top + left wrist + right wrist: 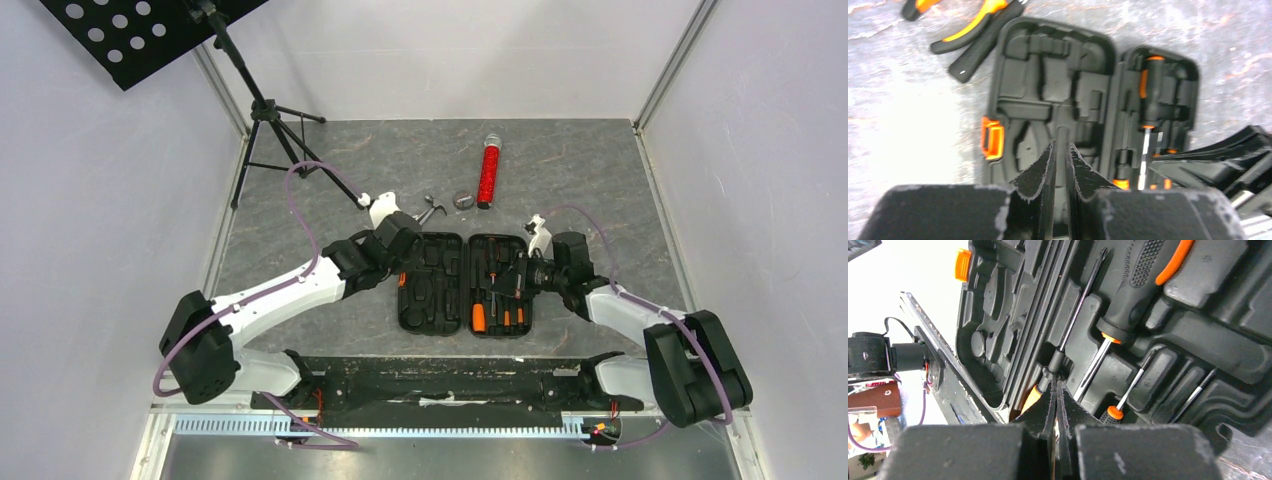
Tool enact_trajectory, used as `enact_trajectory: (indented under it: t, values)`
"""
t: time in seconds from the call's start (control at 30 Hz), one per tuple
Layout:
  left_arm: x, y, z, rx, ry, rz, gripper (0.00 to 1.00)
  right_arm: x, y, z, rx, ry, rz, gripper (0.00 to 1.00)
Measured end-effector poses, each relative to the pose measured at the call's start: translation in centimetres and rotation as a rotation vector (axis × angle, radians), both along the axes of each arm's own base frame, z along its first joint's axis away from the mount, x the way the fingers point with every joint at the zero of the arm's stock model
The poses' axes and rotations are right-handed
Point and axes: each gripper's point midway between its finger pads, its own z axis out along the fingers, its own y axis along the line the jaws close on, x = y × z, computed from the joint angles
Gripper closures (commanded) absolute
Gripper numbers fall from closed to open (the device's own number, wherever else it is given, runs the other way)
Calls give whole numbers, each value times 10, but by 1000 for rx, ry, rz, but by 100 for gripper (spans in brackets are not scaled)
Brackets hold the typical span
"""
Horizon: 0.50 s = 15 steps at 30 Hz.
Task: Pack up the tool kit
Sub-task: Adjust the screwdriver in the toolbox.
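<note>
Centrally on the grey stone-patterned surface (600, 180) lies the black ribbed plastic clamshell case (430, 300), opened flat with its two moulded halves side by side. A small orange latch (992, 137) sits on the outer edge of the case's left half, whose slots show nothing in them. The case's right half carries several orange-and-black screwdrivers (480, 318) seated in their slots.

The left jaws hover over the case's left half, near its back corner. Their padded fingers (1040, 170) are parted by a narrow slit, and nothing is between them. The right jaws are pressed together over the case's right half, close to the hinge, with their tips at the black collar of a slim screwdriver (1080, 305). That screwdriver lies in its slot beside a thick black-handled screwdriver (1138, 275). From this close I cannot tell whether the tips touch the collar, but nothing shows between them.

Just behind the case's left half, loose on the surface, lie the orange-and-black pliers (973, 22). Beside them is a black ribbed handle (975, 57), possibly the hammer's, though its head is out of the wrist view. A red cylindrical tube (489, 172) lies behind the case's hinge line. A black tripod stand (265, 110) stands well apart, beyond the case's far left corner.
</note>
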Motion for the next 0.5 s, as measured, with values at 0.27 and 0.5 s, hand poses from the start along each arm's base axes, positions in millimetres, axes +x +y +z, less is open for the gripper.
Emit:
enact_trajectory:
  t: [0.27, 0.5]
  values:
    - [-19, 37, -36, 143, 77, 15, 83, -6, 2, -16, -52, 39, 15, 100]
    - [-23, 42, -41, 174, 94, 7, 83, 2, 0, -16, -86, 23, 4, 100]
